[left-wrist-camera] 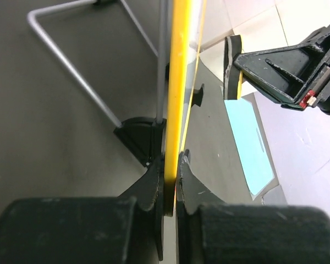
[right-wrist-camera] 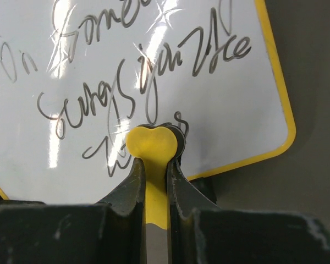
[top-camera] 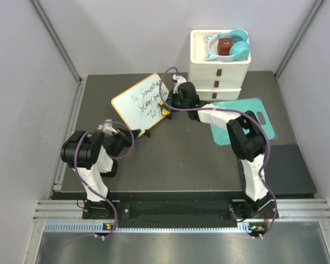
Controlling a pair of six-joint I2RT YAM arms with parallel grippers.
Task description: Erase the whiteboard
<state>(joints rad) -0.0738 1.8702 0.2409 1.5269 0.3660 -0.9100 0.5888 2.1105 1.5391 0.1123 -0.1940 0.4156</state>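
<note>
The whiteboard (top-camera: 138,104) has a yellow frame and stands tilted on its wire stand at the table's back left, with black handwriting across it. My left gripper (top-camera: 126,134) is shut on the frame's lower edge; the left wrist view shows my fingers (left-wrist-camera: 154,181) clamped on the yellow frame (left-wrist-camera: 179,82). My right gripper (top-camera: 166,104) is shut on a yellow heart-shaped eraser (right-wrist-camera: 152,144). The eraser's pad is pressed against the board (right-wrist-camera: 154,55) at the lowest line of writing. The eraser (left-wrist-camera: 231,66) also shows edge-on in the left wrist view.
A white stack of drawers (top-camera: 219,74) stands at the back right, with teal headphones (top-camera: 239,44) and a brown block in its top tray. A teal cutting board (top-camera: 253,113) lies under the right arm. The board's wire stand (left-wrist-camera: 71,69) reaches behind it. Walls close both sides.
</note>
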